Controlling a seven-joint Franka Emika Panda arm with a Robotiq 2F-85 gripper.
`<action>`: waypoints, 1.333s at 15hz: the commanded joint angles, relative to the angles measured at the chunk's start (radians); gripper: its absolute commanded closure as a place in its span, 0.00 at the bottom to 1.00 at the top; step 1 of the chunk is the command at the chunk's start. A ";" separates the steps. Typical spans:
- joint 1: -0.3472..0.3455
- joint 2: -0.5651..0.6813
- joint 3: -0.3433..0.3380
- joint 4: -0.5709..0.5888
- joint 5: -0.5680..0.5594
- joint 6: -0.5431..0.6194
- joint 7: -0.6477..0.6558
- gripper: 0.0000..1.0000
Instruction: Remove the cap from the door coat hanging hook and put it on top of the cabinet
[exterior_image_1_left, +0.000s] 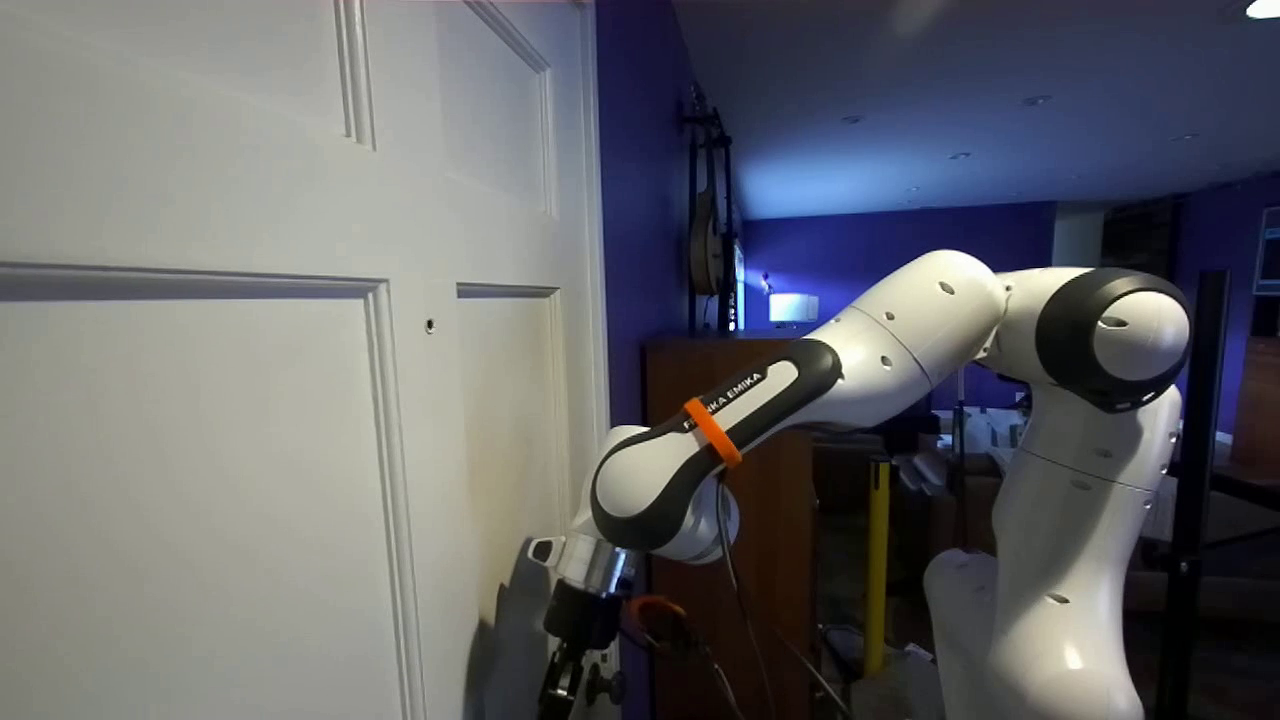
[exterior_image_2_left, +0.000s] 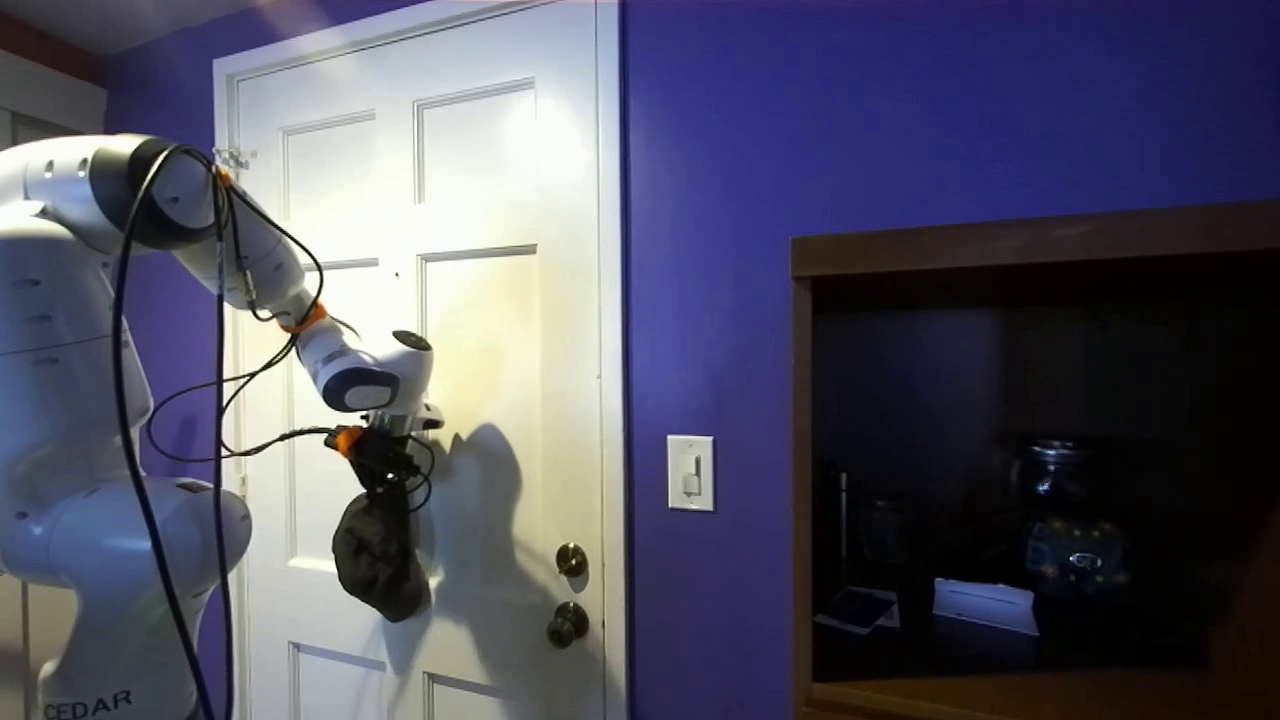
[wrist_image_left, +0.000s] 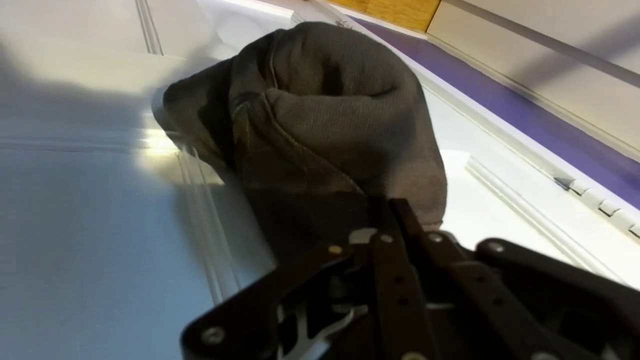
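At the wrist view's upper centre, I have the cap (wrist_image_left: 345, 120) pinched by 1 edge in my gripper (wrist_image_left: 389, 206); a fast swing could shake it loose.

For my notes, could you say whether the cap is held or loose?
Held: in the wrist view, the gripper is closed on the cap.

Cap (wrist_image_left: 335, 135) — matt woven cloth; door (exterior_image_2_left: 480, 370) — smooth, faintly glossy paint; cabinet (exterior_image_1_left: 690, 370) wooden.
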 joint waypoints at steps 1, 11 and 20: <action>-0.035 -0.064 0.048 -0.026 -0.080 0.030 0.099 0.99; -0.021 -0.189 0.035 -0.033 -0.231 -0.018 0.277 0.99; -0.049 -0.342 0.046 -0.035 -0.484 -0.215 0.444 0.99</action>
